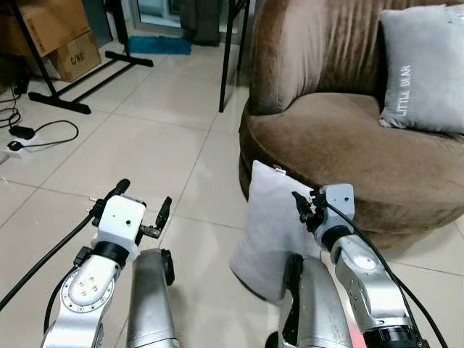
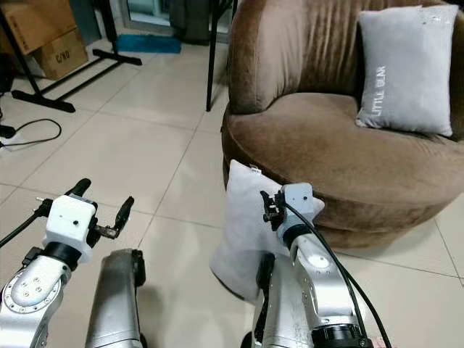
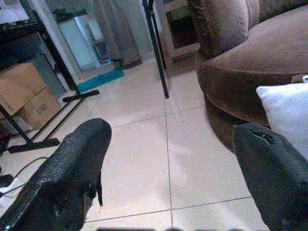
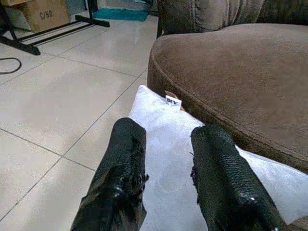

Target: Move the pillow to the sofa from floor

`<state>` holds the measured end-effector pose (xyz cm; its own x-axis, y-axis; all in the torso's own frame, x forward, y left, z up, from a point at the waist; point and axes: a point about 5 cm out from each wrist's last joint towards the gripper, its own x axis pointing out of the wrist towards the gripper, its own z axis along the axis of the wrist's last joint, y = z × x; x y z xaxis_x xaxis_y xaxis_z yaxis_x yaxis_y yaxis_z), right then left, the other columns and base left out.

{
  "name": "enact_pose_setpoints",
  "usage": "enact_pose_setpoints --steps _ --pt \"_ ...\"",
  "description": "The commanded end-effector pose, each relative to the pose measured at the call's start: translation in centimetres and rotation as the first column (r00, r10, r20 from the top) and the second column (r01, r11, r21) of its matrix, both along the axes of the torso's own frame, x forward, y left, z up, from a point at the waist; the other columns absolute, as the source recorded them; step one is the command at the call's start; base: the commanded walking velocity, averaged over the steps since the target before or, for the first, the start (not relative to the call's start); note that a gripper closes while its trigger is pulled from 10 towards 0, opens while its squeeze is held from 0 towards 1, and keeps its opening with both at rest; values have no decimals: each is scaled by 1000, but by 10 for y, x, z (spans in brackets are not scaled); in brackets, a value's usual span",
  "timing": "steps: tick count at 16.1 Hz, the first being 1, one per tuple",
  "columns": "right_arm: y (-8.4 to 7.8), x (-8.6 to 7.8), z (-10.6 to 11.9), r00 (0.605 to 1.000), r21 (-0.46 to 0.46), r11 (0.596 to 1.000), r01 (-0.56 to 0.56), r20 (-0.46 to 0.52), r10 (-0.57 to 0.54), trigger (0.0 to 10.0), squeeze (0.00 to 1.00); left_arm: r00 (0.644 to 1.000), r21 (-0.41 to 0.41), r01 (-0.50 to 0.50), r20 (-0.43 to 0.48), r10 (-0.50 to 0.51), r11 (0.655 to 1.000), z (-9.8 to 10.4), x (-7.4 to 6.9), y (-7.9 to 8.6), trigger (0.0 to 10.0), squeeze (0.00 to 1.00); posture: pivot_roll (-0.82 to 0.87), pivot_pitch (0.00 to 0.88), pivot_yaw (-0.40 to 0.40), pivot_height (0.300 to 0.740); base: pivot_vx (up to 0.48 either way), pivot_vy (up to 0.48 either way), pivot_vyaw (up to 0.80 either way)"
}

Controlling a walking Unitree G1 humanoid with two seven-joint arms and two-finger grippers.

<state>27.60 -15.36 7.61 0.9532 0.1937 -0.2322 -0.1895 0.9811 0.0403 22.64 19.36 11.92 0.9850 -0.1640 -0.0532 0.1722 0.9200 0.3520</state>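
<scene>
Sofa (image 1: 341, 138): round, brown, plush, at the right of the scene; a grey cushion (image 1: 423, 69) printed "LITTLE BEAR" leans against its backrest.
Floor (image 1: 145, 152): pale glossy tiles with dark grout lines.
Pillow (image 1: 272, 225): plain light grey, standing upright on the floor, leaning against the sofa's front base; a small white tag (image 4: 173, 100) sticks up at its top corner.
Right arm: silver, reaching forward and up, wrist bent toward the pillow's face.
Right gripper (image 4: 168, 159): two black fingers a narrow gap apart, held in front of the pillow; nothing clamped between them, and contact with the fabric cannot be told.
Left arm: silver, raised over bare tiles, well left of the pillow.
Left gripper (image 1: 141, 206): fingers spread wide, holding nothing.
Surroundings: black stand legs (image 1: 72, 87), cardboard boxes (image 1: 61, 32), a black cable (image 1: 36, 138) at far left; a thin black pole (image 1: 228, 54) beside the sofa.
</scene>
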Motion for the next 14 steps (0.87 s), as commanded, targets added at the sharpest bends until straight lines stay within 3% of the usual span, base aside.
enact_pose_setpoints --steps 1,2,3,6,9,12,14 --pt "-9 30 -4 997 -13 997 75 -16 -76 10000 1000 990 10 141 -26 -141 990 5 4 -10 10000 0 51 147 -18 411 0 0 0" --pt "-13 62 1 989 -9 989 146 -7 -146 10000 1000 957 12 285 -55 -283 959 11 4 -19 10000 0 51 157 -18 411 0 0 0" --pt "-11 68 5 989 30 988 148 3 -148 10000 1000 954 9 293 -63 -292 956 11 4 -20 10000 0 49 159 -20 411 0 0 0" --pt "-4 62 4 993 81 990 115 12 -116 10000 1000 959 3 276 -60 -275 961 9 4 -21 10000 0 39 160 -24 411 0 0 0" --pt "-4 69 -7 987 10 987 158 -17 -158 10000 1000 953 1 298 -62 -298 955 13 5 -22 10000 0 49 176 -20 411 0 0 0" --pt "-8 77 -3 977 -39 976 214 -6 -214 10000 1000 941 13 332 -78 -330 943 18 1 -17 10000 0 73 221 -17 411 0 0 0" --pt "-19 82 1 958 -282 916 286 49 -283 10000 1000 931 26 356 -97 -352 934 22 -7 -12 10000 0 101 257 -20 411 0 0 0"
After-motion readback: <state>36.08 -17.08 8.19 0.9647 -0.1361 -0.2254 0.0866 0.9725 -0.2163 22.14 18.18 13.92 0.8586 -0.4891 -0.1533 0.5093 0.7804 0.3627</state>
